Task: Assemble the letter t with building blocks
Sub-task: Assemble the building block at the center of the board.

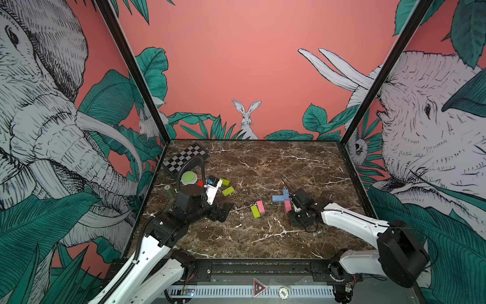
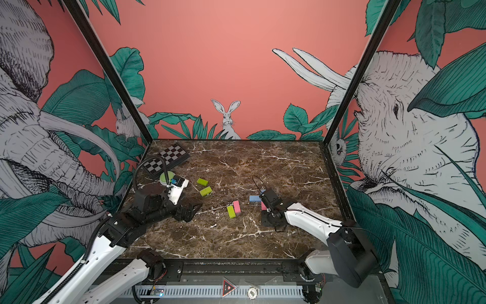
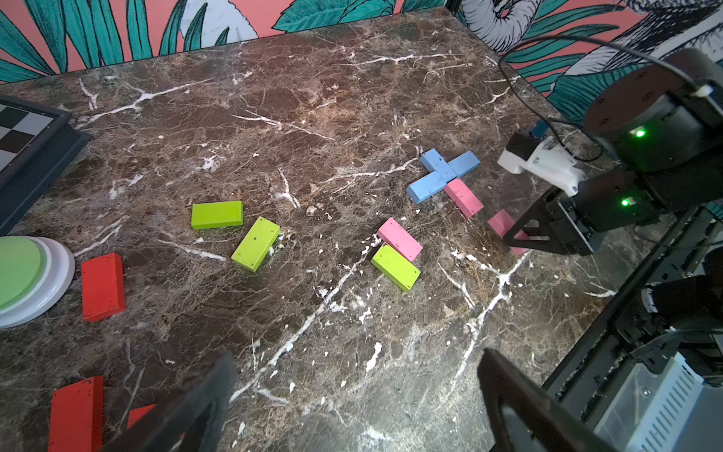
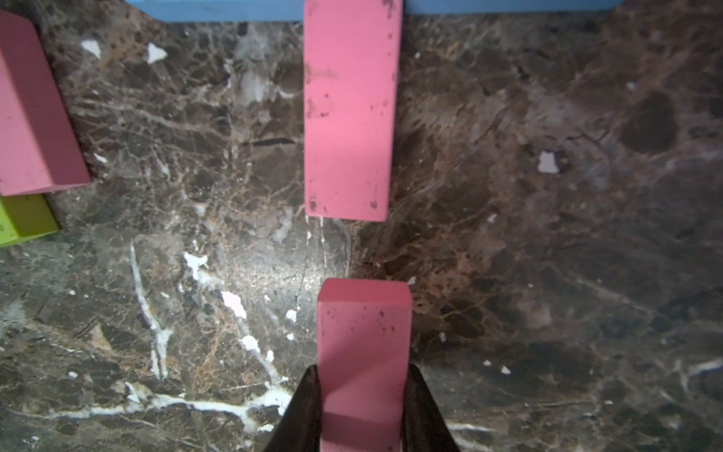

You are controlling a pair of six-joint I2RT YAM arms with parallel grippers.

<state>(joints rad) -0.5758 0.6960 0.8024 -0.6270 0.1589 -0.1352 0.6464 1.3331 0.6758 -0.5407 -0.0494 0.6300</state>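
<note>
Two light blue building blocks (image 3: 444, 174) lie crossed on the marble, also seen in a top view (image 1: 281, 197). A pink block (image 4: 350, 113) lies with one end against the blue one. My right gripper (image 4: 362, 375) is shut on a second pink block (image 4: 364, 336), held in line with the first with a gap between them. In the left wrist view this held pink block (image 3: 502, 224) sits low by the table. My left gripper (image 3: 356, 371) hangs open and empty over bare marble at the left, its fingers (image 3: 219, 375) far apart.
A pink (image 3: 399, 238) and a lime green block (image 3: 395, 267) lie side by side mid-table. Two more green blocks (image 3: 216, 214) (image 3: 256, 243) and red blocks (image 3: 103, 287) lie to the left. The chequered board (image 1: 185, 158) and the green-topped button (image 1: 188, 177) stand at the back left.
</note>
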